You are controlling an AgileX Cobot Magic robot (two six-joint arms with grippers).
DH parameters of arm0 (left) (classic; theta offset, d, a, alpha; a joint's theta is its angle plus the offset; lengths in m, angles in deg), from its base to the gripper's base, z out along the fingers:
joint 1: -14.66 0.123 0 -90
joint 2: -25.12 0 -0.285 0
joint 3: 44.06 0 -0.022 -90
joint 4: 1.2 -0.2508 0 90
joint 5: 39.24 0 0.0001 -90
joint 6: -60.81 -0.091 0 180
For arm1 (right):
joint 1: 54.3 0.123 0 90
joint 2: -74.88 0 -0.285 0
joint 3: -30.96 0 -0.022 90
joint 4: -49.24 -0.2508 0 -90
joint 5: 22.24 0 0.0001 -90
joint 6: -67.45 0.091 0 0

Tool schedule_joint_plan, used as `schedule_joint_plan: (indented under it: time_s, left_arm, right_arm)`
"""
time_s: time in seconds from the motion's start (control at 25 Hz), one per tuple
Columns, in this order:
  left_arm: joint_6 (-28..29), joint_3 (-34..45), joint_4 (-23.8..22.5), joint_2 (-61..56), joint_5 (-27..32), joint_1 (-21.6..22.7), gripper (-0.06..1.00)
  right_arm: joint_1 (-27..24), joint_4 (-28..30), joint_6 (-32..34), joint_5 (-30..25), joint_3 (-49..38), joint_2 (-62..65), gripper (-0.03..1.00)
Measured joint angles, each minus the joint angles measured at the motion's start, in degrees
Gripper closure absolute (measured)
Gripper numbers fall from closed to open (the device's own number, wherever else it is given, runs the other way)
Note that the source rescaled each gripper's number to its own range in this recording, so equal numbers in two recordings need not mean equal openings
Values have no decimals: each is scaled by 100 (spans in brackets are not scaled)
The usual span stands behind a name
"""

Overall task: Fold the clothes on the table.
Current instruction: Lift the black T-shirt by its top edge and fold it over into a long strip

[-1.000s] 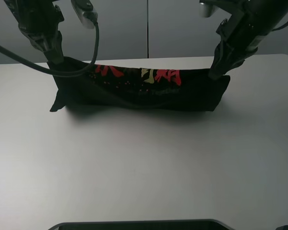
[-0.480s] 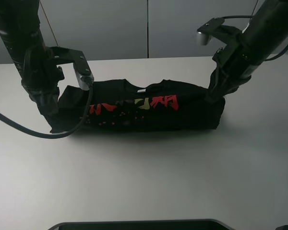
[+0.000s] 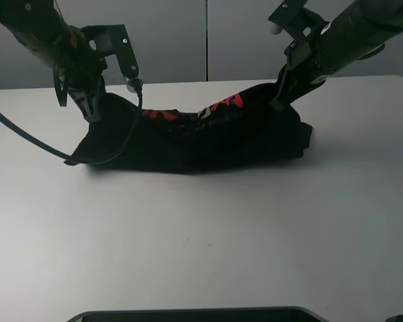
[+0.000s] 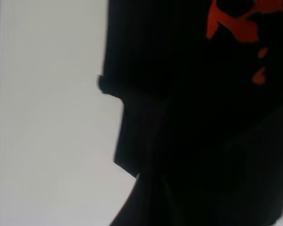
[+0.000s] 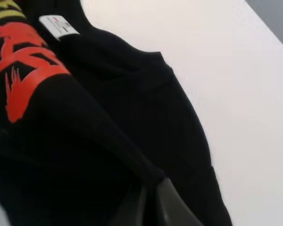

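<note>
Across most of the high view spreads the white table [image 3: 201, 255]. On its far half, at the centre of the frame, lies the black shirt [image 3: 208, 144], bunched into a long band. Its lower edge rests on the table, while its upper edge is lifted at both ends and sags between them. A red and yellow print [image 3: 221, 107] runs along that raised edge, climbing toward the upper right.

At upper left, the left tool [image 3: 94, 111] is clamped together on the shirt's left end. At upper right, the right tool [image 3: 280, 102] is pinched on the right end, a little higher. The right wrist view shows a small white label [image 5: 59, 26] at the collar and a ridge of cloth running down to the tool tips.

The step in hand looks like carrying the held edge over to lay a fold. To do it well, I judge the two ends should be brought level and drawn slightly apart to take up the sag. They should then travel at one pace and come down flat on the table before either grip lets go. A slack middle would likely set a crease.
</note>
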Motion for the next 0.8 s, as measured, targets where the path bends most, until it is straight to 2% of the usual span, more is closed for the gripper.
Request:
schedule_joint_plan:
  time_s: [0.12,0.24,0.4,0.52,0.68,0.8]
  left_arm:
    - [49,0,-170,79,-374,161,94]
    - [62,0,-360,376,-467,358,94]
    - [71,0,-590,961,-750,546,94]
    - [85,0,-700,1288,-1226,572,94]
    - [385,0,-719,1555,-1924,572,94]
    - [492,0,-740,1660,-2201,572,94]
  right_arm:
    - [0,164,-4,682,0,-549,97]
    - [0,258,-4,1341,0,-1038,97]
    - [0,279,-4,1939,0,-1491,97]
    - [0,279,-4,2228,0,-1755,97]
    - [0,153,-4,2466,0,-1895,97]
    - [0,116,-4,2589,0,-1930,97]
